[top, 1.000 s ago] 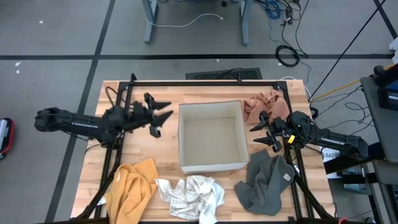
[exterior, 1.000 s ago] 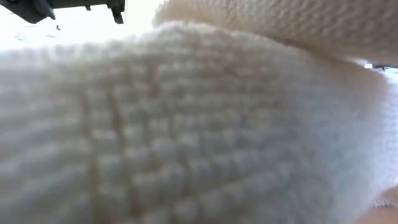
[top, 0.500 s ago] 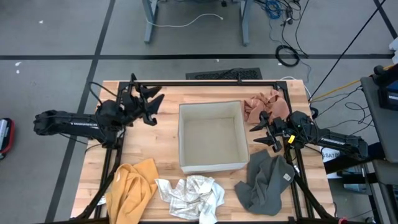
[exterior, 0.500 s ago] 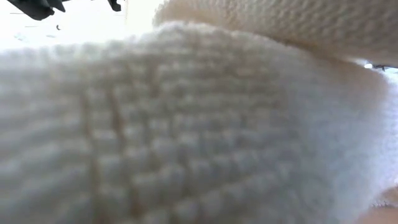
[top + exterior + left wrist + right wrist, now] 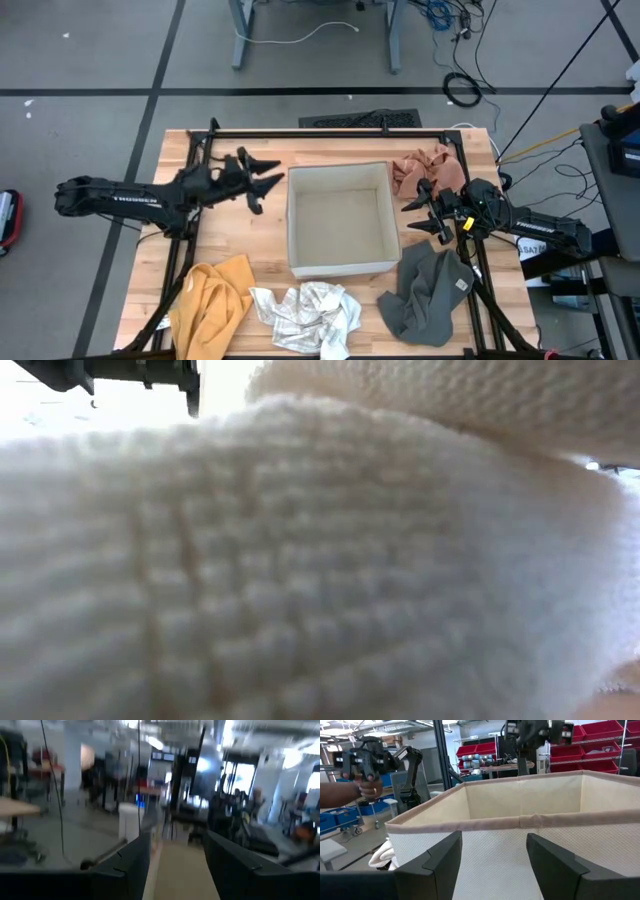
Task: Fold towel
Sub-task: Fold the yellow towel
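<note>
Four crumpled towels are lying around a cloth bin (image 5: 338, 220): pink towel (image 5: 428, 168) far right, grey towel (image 5: 425, 295), white towel (image 5: 305, 315), yellow towel (image 5: 215, 300) along the near edge. The right gripper (image 5: 418, 213) is hovering open between pink and grey; the left gripper (image 5: 262, 181) is open beside the bin. Best to take one towel by a corner and spread it flat.

even bright light; left wrist view blurred.
</note>
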`<control>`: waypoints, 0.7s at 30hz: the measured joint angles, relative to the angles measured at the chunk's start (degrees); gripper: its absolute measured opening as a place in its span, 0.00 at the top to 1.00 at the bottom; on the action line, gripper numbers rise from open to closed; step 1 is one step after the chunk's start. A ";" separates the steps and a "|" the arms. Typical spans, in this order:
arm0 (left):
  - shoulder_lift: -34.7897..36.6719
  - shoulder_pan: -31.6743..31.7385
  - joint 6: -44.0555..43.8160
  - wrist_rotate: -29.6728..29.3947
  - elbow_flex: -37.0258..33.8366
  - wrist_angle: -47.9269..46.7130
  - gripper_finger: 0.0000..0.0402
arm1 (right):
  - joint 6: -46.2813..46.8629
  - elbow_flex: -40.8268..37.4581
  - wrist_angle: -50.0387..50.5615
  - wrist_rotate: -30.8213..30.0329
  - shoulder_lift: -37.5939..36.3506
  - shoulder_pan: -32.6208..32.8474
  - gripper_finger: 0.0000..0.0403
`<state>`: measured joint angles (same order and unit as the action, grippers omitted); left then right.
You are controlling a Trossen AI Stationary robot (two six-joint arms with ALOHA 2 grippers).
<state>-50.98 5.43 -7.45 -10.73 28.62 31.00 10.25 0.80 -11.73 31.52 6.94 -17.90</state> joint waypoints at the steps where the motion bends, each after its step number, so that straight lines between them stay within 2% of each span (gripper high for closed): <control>1: 0.00 -0.03 -1.10 0.44 0.00 -2.19 0.53 | 0.00 0.00 0.01 0.00 0.00 -0.01 0.47; 4: 0.00 -0.54 -4.76 4.33 0.00 -6.21 0.53 | -0.01 0.00 -0.02 -0.01 0.00 -0.01 0.47; 10: 0.00 -4.07 -10.44 13.40 0.00 -6.36 0.53 | -0.01 0.00 -0.02 -0.01 0.00 -0.01 0.47; 21: 0.00 -14.27 -11.46 14.79 0.00 -9.72 0.53 | 0.00 0.00 -0.02 -0.01 0.00 0.00 0.47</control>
<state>-50.98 -8.84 -18.91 4.05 28.62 21.27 10.25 0.80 -11.75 31.51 6.94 -17.90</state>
